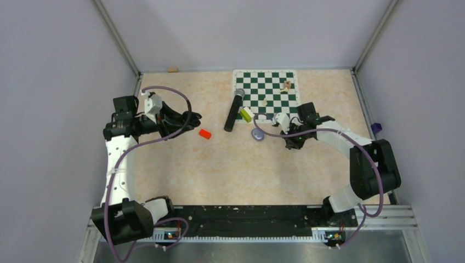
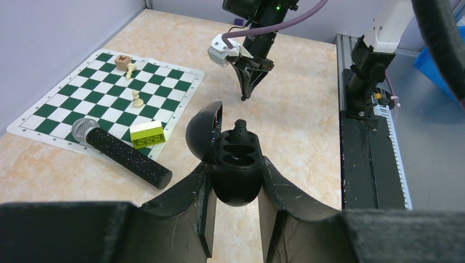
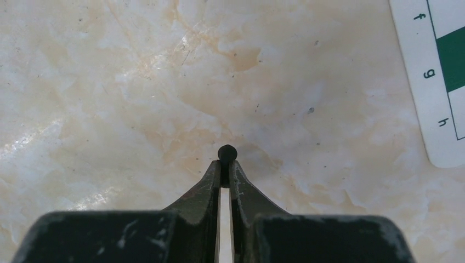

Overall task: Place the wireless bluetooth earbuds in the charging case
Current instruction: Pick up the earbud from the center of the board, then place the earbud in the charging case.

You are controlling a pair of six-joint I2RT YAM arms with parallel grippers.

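My left gripper (image 1: 189, 118) (image 2: 236, 164) is shut on the black charging case (image 2: 237, 189) and holds it off the table with its lid (image 2: 204, 131) open. A black earbud (image 2: 239, 129) sticks up at the case's far end; the nearer slots look empty. My right gripper (image 1: 291, 143) (image 3: 226, 164) points down near the table and is shut on a tiny black earbud (image 3: 226, 152) at its fingertips. It also shows in the left wrist view (image 2: 243, 96), beyond the case. A small pale purple piece (image 1: 257, 133) lies on the table between the arms.
A black microphone (image 1: 234, 109) (image 2: 120, 153) and a lime brick (image 1: 245, 114) (image 2: 147, 133) lie at the green chessboard's (image 1: 268, 90) near left corner. Chess pieces and a wooden cube (image 2: 122, 59) stand on the board. A red block (image 1: 205, 134) lies by my left gripper.
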